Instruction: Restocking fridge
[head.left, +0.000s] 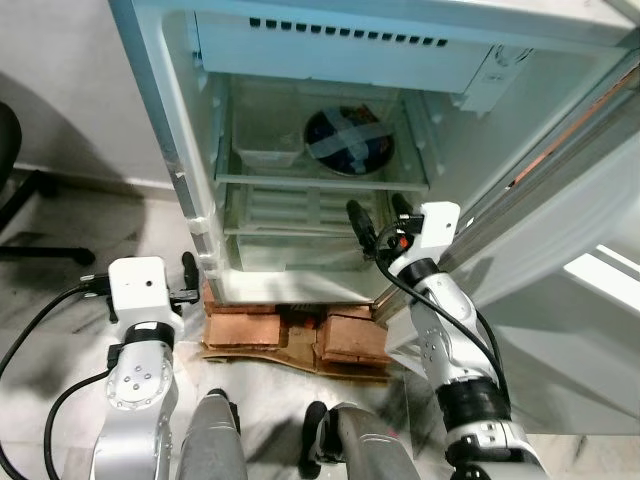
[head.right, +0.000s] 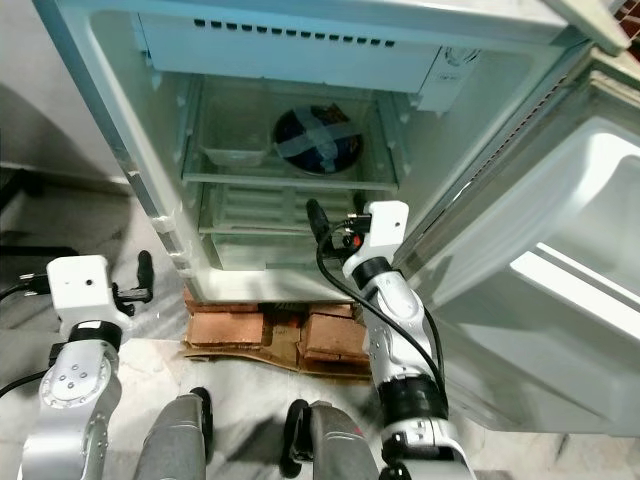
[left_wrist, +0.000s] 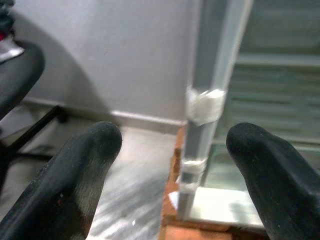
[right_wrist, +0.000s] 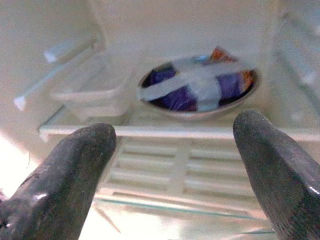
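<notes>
The fridge (head.left: 180, 150) stands open before me. On its glass shelf (head.left: 320, 182) sit a clear plastic container (head.left: 267, 152) and, to its right, a metal bowl (head.left: 348, 140) of purple food with crossed tape over the top. My right gripper (head.left: 377, 208) is raised in front of the lower shelves, just below the bowl, open and holding nothing. In the right wrist view the bowl (right_wrist: 200, 85) and container (right_wrist: 95, 92) lie ahead between the fingers. My left gripper (left_wrist: 175, 134) is low at the fridge's left front edge (left_wrist: 210, 100), open and holding nothing.
The fridge rests on red bricks (head.left: 245, 325) and cardboard on the floor. Its door (head.right: 560, 260) swings out on my right. A clear drawer (head.left: 300, 250) fills the bottom compartment. A black office chair (head.left: 10, 140) stands at far left by the wall.
</notes>
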